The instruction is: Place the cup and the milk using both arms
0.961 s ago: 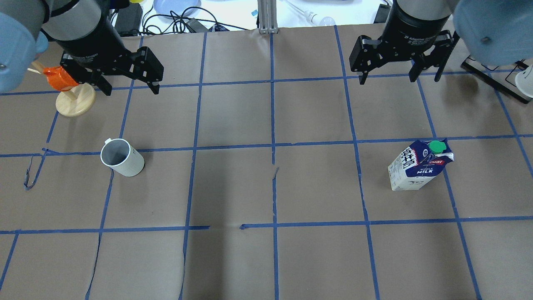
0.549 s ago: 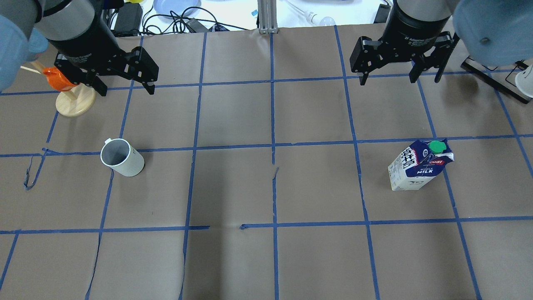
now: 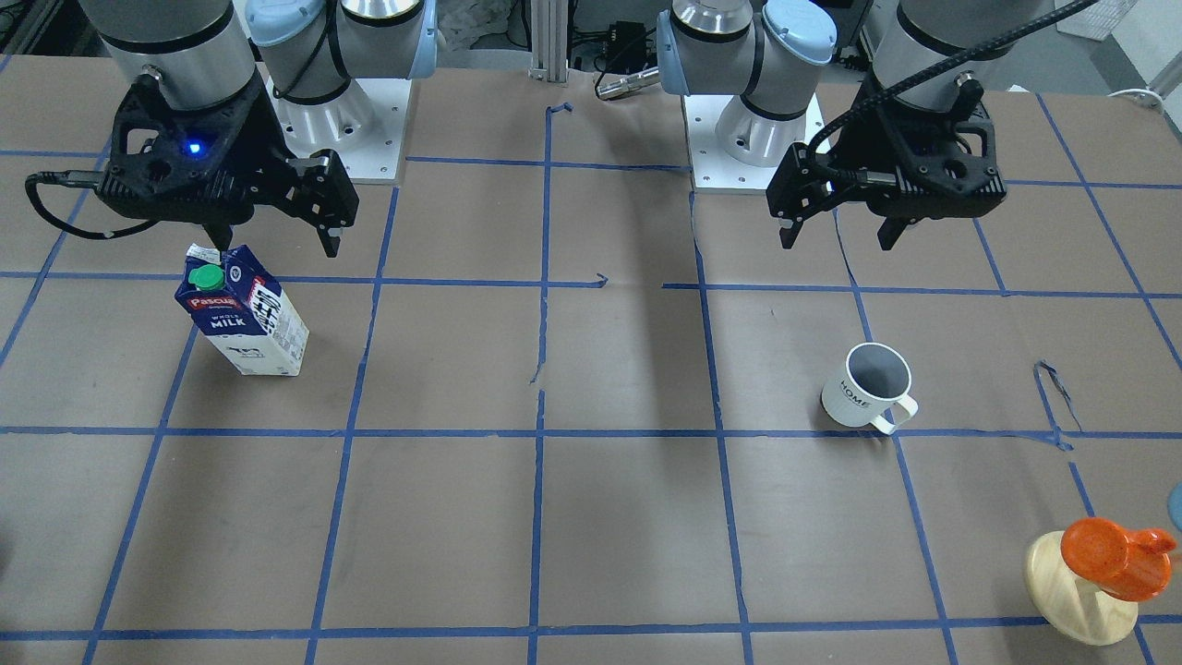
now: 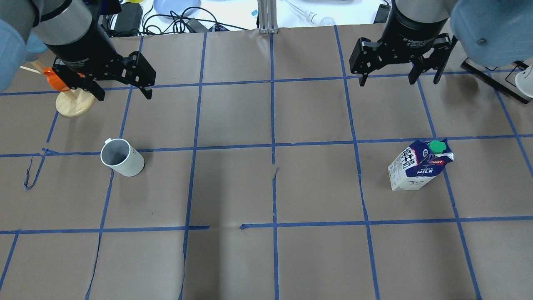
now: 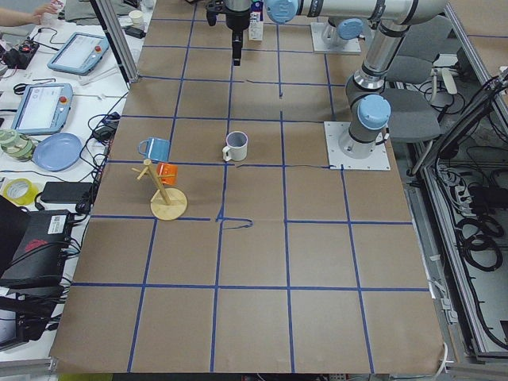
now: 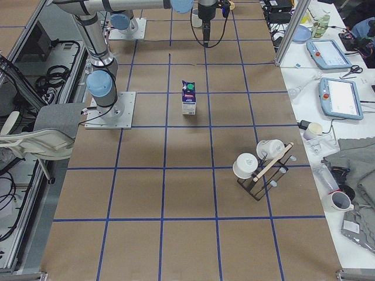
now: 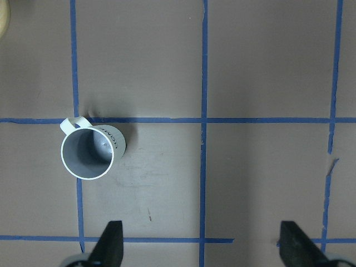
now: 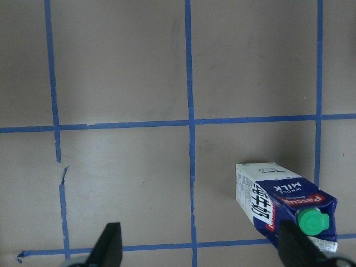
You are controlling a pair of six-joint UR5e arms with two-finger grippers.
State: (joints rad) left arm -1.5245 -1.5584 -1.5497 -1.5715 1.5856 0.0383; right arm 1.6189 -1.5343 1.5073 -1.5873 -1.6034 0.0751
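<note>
The white "HOME" cup [image 4: 122, 157] stands upright on the left part of the table, on the right in the front view [image 3: 868, 386] and on the left in the left wrist view [image 7: 88, 153]. The milk [image 4: 420, 166] stands upright on the right part, on the left in the front view [image 3: 242, 309] and on the right in the right wrist view [image 8: 283, 206]. My left gripper [image 4: 125, 93] is open and empty, high above the table, beyond the cup. My right gripper [image 4: 399, 81] is open and empty, high, beyond the milk.
An orange cup [image 4: 60, 79] hangs on a round wooden stand [image 4: 75, 102] at the far left, close to my left gripper. A black rack with white cups [image 6: 261, 167] stands at the far right. Cables and a blue plate [image 4: 177, 6] lie past the table's far edge.
My left gripper has moved a little to the left and slightly nearer the cup's row. The right gripper, cup and milk have barely moved.
</note>
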